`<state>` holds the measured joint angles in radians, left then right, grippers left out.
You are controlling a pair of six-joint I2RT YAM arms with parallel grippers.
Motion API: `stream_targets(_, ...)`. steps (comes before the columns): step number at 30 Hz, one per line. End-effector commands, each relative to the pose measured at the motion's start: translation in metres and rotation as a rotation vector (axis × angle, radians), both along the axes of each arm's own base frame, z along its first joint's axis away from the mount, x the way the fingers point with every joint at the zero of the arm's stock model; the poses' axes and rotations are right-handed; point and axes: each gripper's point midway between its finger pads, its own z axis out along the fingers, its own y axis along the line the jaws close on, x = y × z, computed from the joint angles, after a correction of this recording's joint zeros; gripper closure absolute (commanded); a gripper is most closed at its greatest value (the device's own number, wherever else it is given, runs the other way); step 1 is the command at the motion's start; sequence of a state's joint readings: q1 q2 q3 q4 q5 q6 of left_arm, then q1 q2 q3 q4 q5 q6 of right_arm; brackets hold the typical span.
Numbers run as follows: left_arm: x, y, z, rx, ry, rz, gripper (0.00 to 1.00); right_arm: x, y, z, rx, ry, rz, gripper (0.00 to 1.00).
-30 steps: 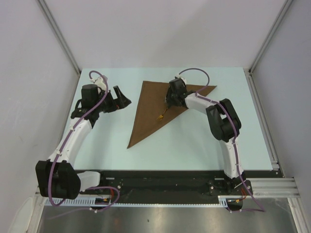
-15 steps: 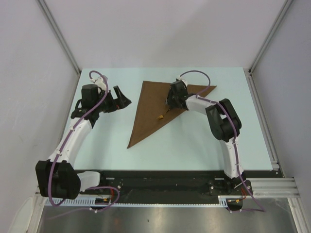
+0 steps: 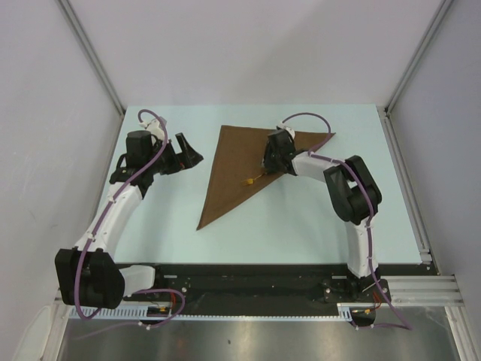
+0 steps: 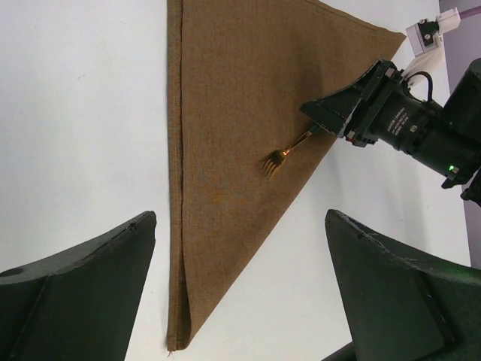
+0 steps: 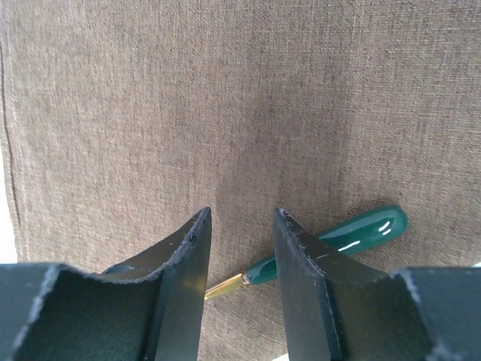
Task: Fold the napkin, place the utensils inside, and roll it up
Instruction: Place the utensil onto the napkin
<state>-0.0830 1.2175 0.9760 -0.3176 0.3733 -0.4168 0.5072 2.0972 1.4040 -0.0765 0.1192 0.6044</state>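
The brown napkin lies folded into a triangle on the table, its long point toward the near left. It also shows in the left wrist view and fills the right wrist view. The fork lies on the napkin near its right edge, gold tines toward the near left. Its green handle runs under my right gripper. That gripper stands just over the handle with its jaws a little apart, gripping nothing. My left gripper is wide open and empty, left of the napkin.
The pale table has raised rails along its right side and walls close behind. The black base rail runs along the near edge.
My right wrist has shifted slightly to the right and toward the near side. The fork has turned on the napkin, its handle end swinging toward the near right. The left arm has not moved.
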Motion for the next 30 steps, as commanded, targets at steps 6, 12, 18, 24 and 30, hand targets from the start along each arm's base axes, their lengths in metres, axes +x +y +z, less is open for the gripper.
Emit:
stream_targets(6,0.0,-0.006,0.002,-0.001,-0.014,-0.03,0.0,-0.008,0.023,0.036,-0.001,-0.107,0.122,0.55)
stream_targets(12,0.0,-0.007,0.0,0.002,-0.01,-0.033,0.01,-0.019,0.063,0.049,0.05,-0.159,0.232,0.55)
stream_targets(18,0.0,-0.008,-0.001,0.003,-0.007,-0.037,0.01,-0.033,0.085,0.044,0.082,-0.142,0.311,0.55)
stream_targets(24,0.0,-0.008,-0.002,0.002,-0.003,-0.036,0.01,-0.051,0.081,0.028,0.078,-0.092,0.352,0.55)
stream_targets(30,0.0,-0.009,-0.003,0.002,-0.001,-0.039,0.01,-0.068,0.083,0.021,0.103,-0.059,0.411,0.55)
